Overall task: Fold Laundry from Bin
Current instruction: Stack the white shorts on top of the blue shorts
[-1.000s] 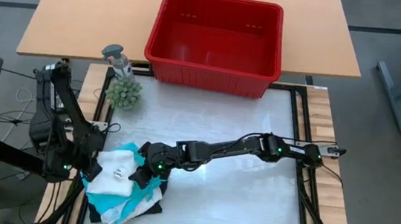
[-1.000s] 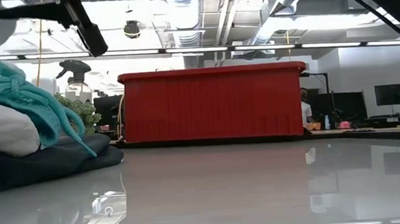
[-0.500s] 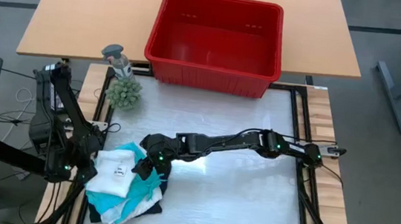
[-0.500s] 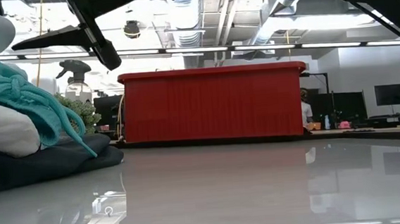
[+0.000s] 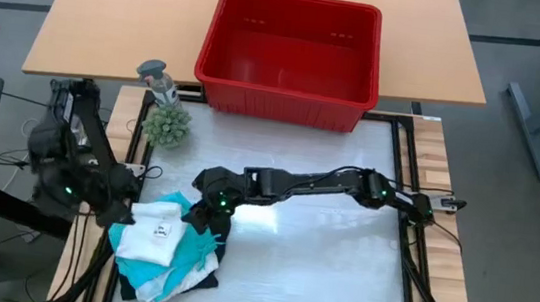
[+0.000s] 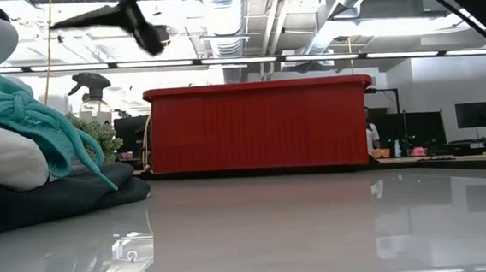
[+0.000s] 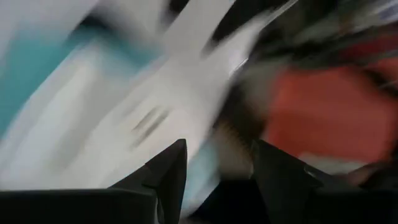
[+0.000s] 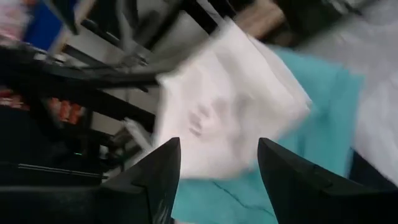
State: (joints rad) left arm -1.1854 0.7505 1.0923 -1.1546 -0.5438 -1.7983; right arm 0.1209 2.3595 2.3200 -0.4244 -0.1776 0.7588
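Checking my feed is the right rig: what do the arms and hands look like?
Two slim black jointed arms. Small green lights glow near the left hand and the right hand, and along the right arm. Each hand ends in two dark, pointed fingers.

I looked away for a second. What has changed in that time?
The left gripper let go of the laundry and drew back off the pile. The right gripper, open, rose and edged toward the bin. Pile and bin stayed put.

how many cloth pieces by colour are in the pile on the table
white garment: 1 on top, possibly more underneath
teal garment: 1
black garment: 1
total: at least 3 visible; the red bin looks empty
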